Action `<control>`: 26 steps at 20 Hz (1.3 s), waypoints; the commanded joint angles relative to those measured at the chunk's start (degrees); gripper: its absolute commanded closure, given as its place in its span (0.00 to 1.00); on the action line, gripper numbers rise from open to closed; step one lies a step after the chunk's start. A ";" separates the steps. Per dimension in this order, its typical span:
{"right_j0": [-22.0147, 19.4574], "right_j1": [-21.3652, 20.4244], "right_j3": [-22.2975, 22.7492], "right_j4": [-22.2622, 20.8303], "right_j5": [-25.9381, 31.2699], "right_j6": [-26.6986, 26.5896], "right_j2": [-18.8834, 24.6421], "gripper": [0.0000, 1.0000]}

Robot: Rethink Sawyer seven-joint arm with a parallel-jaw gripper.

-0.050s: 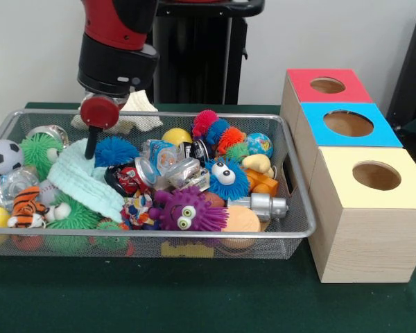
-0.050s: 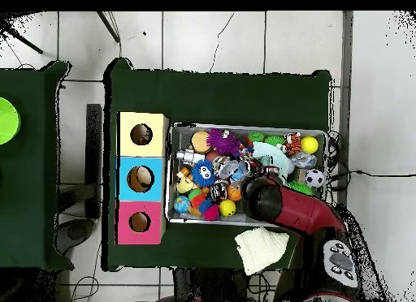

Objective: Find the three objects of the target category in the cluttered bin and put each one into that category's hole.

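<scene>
Over the left end of the wire bin point(image 1: 291, 177) the red and black arm point(image 1: 118, 41) comes down, and the gripper point(image 1: 91, 147) shows only as a dark stem beneath a red disc, its tip touching a folded pale green cloth point(image 1: 83, 182). Whether it is released or clenched I cannot tell, since the stem hides any gap and the overhead view covers it with the arm point(image 2: 284, 205).

The front view shows the toys singly: a soccer ball point(image 1: 3, 156), a striped tiger point(image 1: 24, 205), a blue fuzzy ball with eyes point(image 1: 229, 179), a purple spiky ball with eyes point(image 1: 187, 210), a yellow ball point(image 1: 177, 136) and a small globe point(image 1: 259, 144). From above these blur into small coloured spots inside the bin point(image 2: 248, 220).

The overhead view alone shows a white cloth point(image 2: 262, 248) lying outside the bin on the green table point(image 2: 219, 92); from the front it peeks out behind the arm. Both views show three boxes beside the bin, with red point(image 1: 327, 85), blue point(image 1: 348, 123) and yellow point(image 1: 376, 175) tops, each with a round hole. Which toys belong to the target category cannot be told.
</scene>
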 commanded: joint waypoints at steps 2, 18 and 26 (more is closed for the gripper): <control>-0.79 1.12 0.94 -4.03 -0.46 -3.77 5.83 1.00; -9.93 -8.33 7.46 2.66 10.31 -4.26 19.48 1.00; -9.92 -11.31 10.76 1.61 1.29 0.81 19.54 1.00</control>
